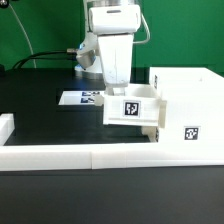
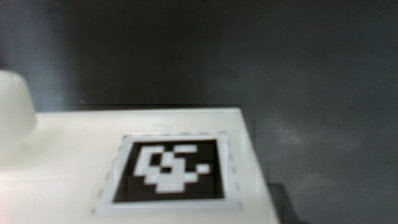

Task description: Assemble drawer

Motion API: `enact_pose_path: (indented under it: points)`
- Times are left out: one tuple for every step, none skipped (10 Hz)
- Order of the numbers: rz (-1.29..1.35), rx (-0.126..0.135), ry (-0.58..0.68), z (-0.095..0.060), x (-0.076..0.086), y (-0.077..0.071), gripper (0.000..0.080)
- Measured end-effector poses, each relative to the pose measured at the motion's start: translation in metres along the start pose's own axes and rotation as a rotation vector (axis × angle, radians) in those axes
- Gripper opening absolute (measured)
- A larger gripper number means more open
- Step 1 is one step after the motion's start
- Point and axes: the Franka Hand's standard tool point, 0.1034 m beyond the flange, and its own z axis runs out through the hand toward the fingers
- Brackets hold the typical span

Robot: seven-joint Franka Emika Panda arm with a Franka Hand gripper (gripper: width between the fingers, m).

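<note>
holding tray [image 1: 133, 108] beside housing [image 1: 190, 105], we judge it light, stiff, slick; gripper [image 1: 122, 88] at rim, jaw state unclear.

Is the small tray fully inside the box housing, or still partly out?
Partly out: the small tray sticks out from the box housing toward the exterior view's left, its tagged front exposed.

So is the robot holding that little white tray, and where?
Probably. The gripper comes down onto the tray's left end, beside the box, but its fingertips are hidden, so the grip cannot be confirmed.
</note>
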Motion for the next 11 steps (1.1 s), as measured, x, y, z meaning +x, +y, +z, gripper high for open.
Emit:
enact_pose_path:
  points:
    - [0.000, 0.001, 0.000, 0.001, -0.001, 0.000, 0.0042]
    - [0.000, 0.001, 0.000, 0.001, -0.001, 0.000, 0.0042]
    - [0.000, 0.001, 0.000, 0.001, -0.001, 0.000, 0.0042]
    - [0.001, 0.001, 0.000, 0.001, -0.001, 0.000, 0.0042]
    - [-0.003, 0.002, -0.001, 0.001, 0.000, 0.000, 0.0042]
    - [-0.004, 0.002, -0.002, 0.000, 0.000, 0.002, 0.0042]
    - [-0.007, 0.005, -0.001, 0.000, 0.003, 0.006, 0.0042]
    - [-0.010, 0.004, 0.001, 0.000, 0.005, 0.010, 0.0042]
    - [-0.011, 0.003, 0.001, 0.000, 0.006, 0.012, 0.0042]
    - [-0.013, 0.005, 0.001, 0.001, 0.007, 0.012, 0.0042]
    - [-0.013, 0.006, 0.001, 0.001, 0.008, 0.012, 0.0042]
